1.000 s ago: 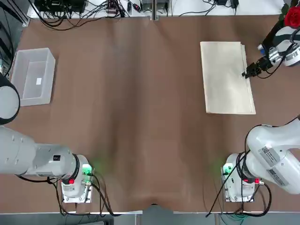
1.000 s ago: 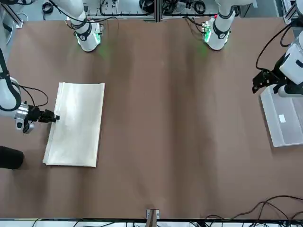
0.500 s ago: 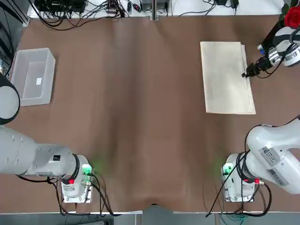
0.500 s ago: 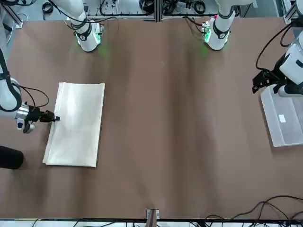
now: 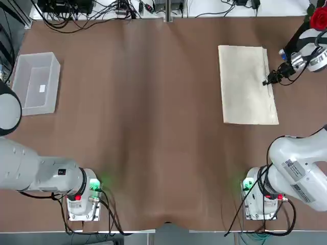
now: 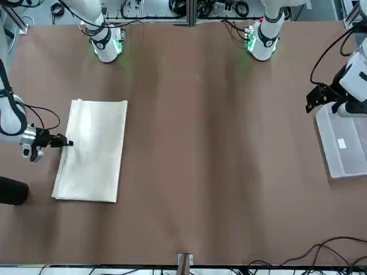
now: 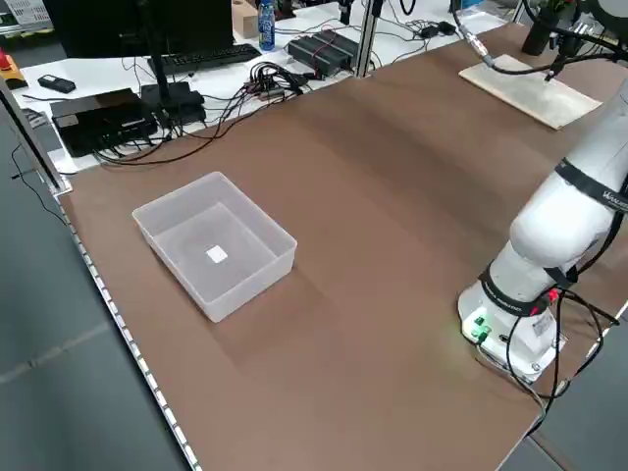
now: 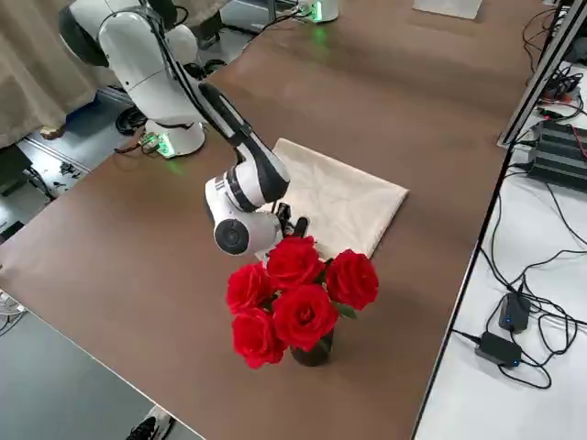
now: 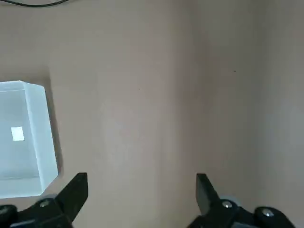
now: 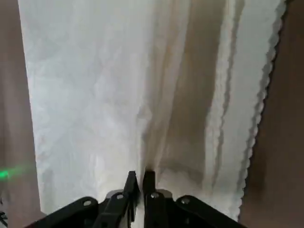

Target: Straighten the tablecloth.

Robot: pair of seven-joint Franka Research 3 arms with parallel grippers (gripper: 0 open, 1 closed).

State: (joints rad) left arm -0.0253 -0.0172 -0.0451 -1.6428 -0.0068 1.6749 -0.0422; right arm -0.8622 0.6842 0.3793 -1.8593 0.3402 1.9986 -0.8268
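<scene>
Right gripper (image 5: 266, 81) jaws pressed together, pinching a ridge of the tablecloth (image 5: 248, 84) at its outer long edge; fabric puckers between them in the right wrist view. Tablecloth lies folded beyond the jaws, on the brown worktop (image 5: 153, 112). Red roses (image 8: 298, 293) just behind the gripper. Left gripper (image 9: 140, 187) jaws wide apart, holding nothing, clear bin (image 5: 34, 82) beside; no legible writing
</scene>
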